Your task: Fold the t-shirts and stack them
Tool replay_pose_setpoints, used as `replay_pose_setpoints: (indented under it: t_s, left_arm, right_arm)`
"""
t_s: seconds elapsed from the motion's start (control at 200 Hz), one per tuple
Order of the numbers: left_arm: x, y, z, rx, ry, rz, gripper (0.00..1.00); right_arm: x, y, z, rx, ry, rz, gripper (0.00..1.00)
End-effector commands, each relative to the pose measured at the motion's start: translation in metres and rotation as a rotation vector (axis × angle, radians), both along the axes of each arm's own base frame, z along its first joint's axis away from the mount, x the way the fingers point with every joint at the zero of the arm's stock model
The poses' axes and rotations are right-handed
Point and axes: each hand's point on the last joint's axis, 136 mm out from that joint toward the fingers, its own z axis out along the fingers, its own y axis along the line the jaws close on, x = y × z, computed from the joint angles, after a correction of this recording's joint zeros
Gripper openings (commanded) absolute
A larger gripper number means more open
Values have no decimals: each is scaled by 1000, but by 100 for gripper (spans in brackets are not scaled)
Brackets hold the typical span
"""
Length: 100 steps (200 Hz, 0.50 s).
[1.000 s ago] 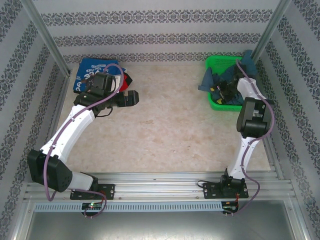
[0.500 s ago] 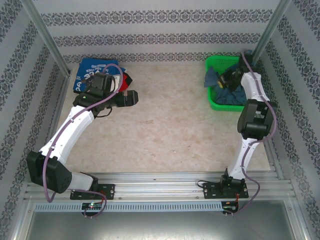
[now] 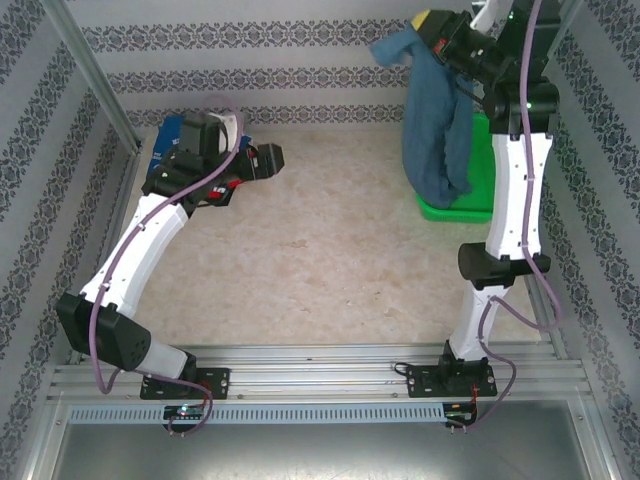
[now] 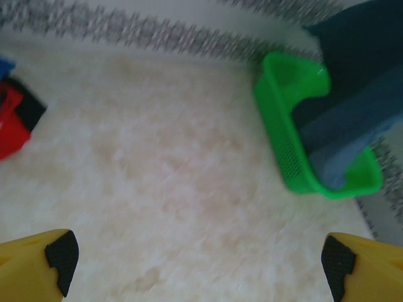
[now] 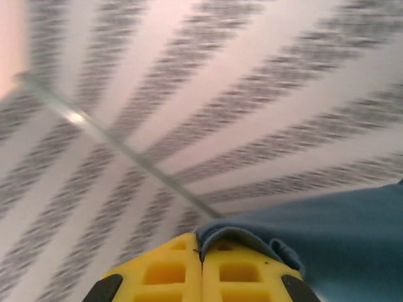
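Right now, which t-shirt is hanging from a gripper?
The slate-blue t-shirt, pinched in the right gripper, hangs over the green basket; the bright blue shirt and red shirt lie at the far left.

We are seeing white-shelled left arm (image 3: 150, 238) and white-shelled right arm (image 3: 515, 190), black joint housings (image 3: 100, 335) capping each link. Purple cables (image 3: 96, 360) are running along both. Left gripper's yellow plastic fingers (image 4: 22, 267) are carrying black pads (image 4: 62, 255); right gripper's yellow fingers (image 5: 170, 272) are showing square moulded recesses.

The t-shirt (image 3: 435, 130) is slate-blue, the basket (image 3: 452, 211) green, the table (image 3: 320, 250) mottled beige.
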Motion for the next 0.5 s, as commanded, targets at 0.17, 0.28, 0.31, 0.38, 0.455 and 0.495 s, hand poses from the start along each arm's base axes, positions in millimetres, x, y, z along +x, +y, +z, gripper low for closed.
replay_pose_setpoints:
  t_s: [0.17, 0.28, 0.31, 0.38, 0.455, 0.495]
  left_arm:
    - [8, 36, 121, -124, -267, 58, 100]
    - [2, 61, 153, -133, -341, 107, 100]
    - [0, 68, 161, -137, -359, 118, 100]
    - [-2, 80, 176, -137, -397, 143, 100]
    - [-4, 89, 189, -136, -428, 166, 100]
    - [-5, 92, 194, -139, -437, 175, 100]
  right_arm:
    - [-80, 58, 98, 254, -212, 267, 0]
    - [-109, 72, 121, 313, -267, 334, 0]
    - [-116, 75, 127, 330, -285, 356, 0]
    - [-129, 81, 139, 380, -314, 399, 0]
    - [-140, 87, 151, 435, -348, 434, 0]
    - [-145, 90, 153, 439, -361, 445, 0]
